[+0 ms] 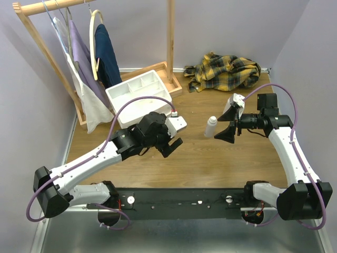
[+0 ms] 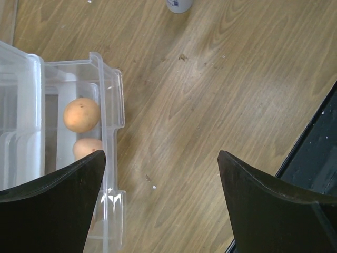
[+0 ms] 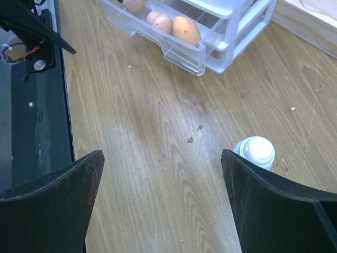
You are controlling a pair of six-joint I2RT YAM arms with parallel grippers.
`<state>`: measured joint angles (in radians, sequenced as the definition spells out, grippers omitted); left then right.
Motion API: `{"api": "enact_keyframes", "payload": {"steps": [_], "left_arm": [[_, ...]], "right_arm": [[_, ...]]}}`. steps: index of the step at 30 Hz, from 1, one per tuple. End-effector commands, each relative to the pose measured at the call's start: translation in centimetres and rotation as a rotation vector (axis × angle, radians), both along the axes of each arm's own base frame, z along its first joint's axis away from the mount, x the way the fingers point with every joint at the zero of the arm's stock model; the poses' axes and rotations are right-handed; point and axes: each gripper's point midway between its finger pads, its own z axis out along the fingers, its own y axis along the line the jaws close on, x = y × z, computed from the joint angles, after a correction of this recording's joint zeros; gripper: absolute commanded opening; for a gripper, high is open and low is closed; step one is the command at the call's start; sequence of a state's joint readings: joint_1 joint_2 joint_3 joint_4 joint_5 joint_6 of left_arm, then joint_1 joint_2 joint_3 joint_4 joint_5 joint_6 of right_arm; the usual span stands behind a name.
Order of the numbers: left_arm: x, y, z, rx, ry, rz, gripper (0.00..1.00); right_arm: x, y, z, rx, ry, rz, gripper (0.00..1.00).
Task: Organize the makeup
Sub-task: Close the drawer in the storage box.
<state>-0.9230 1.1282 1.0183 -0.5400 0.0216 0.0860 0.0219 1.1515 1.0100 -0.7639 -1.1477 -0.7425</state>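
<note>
**Makeup sort: both tools spread, nothing held**

Reading left tool (image 1: 175, 138) as spread wide, nothing between its fingers (image 2: 58, 211). Sits around mid-desk, well above the wood, aimed right toward the bottle (image 1: 211, 126). In its wrist view, shows one finger in front of the pulled-out drawer (image 2: 108, 132) and the other over bare desk (image 2: 210, 95).

Reading right tool (image 1: 227, 124) the same way: spread wide, empty. Points left from the right side of the desk, at the same bottle.

See the bottle, white and capped, upright on the desk about centre, right of the clear drawer unit (image 3: 231, 26) and apart from it. Stands just left of the right tool's tips in the top view, not between them. In the right wrist view, shows up at the inner edge of one fingertip (image 3: 237, 171), partly hidden by it; cannot tell touching or not.

Count three peach egg-shaped sponges (image 3: 186, 30) in the drawer, side by side in a row. Drawer: pulled out toward the near edge. Drawer unit: partly hidden under the left wrist in the top view.

Also on the desk: white divided tray (image 1: 139, 89) at far left beside a wooden clothes rack (image 1: 47, 52) with hanging garments (image 1: 108, 55); yellow plaid cloth (image 1: 226, 71) bunched at far right; black rail (image 3: 37, 105) along the near edge.
</note>
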Motion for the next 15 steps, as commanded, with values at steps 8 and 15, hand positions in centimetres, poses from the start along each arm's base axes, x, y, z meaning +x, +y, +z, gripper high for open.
{"api": "enact_keyframes", "payload": {"steps": [8, 15], "left_arm": [[-1.3, -1.4, -1.9, 0.021, 0.096, -0.090, 0.89], [-1.4, -1.8, -2.9, 0.044, 0.134, -0.092, 0.82]], "right_arm": [[-0.3, -0.2, -0.8, -0.013, 0.015, -0.005, 1.00], [-0.2, -0.3, -0.7, -0.014, 0.010, -0.007, 1.00]]}}
